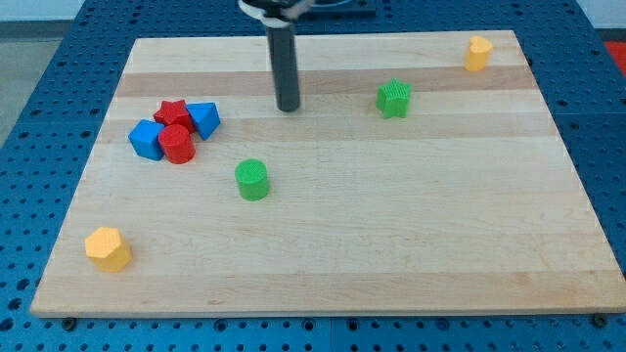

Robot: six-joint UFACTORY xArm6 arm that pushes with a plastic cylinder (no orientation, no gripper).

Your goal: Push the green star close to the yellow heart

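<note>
Locate the wooden surface (391, 244), which rests on a blue perforated base (39, 78) and fills most of the view. The rig carries no pincer, so no pincer state can be reported; you work instead with a straight dark rod (285, 64) that descends from the view's top. My tip (288, 109) sits on the surface in its upper middle area, touching no block. The green star (393, 99) lies to the view's right of my tip, at nearly the same height in the view and clearly apart from it. A small yellow block (477, 54), whose exact shape cannot be made out at this size, stands near the surface's upper right corner, up and to the right of the green star and well apart from it. A green cylinder (252, 180) stands below my tip and slightly to the view's left, alone. At the view's left you find a tight cluster of four blocks: a red star (173, 112), a blue wedge-like block (203, 118) just beside it on the right, a blue block (147, 139) at the lower left, and a red cylinder (178, 144) at the bottom of the group. A yellow-orange block (108, 248), roughly hexagonal, sits alone near the surface's lower left corner.
</note>
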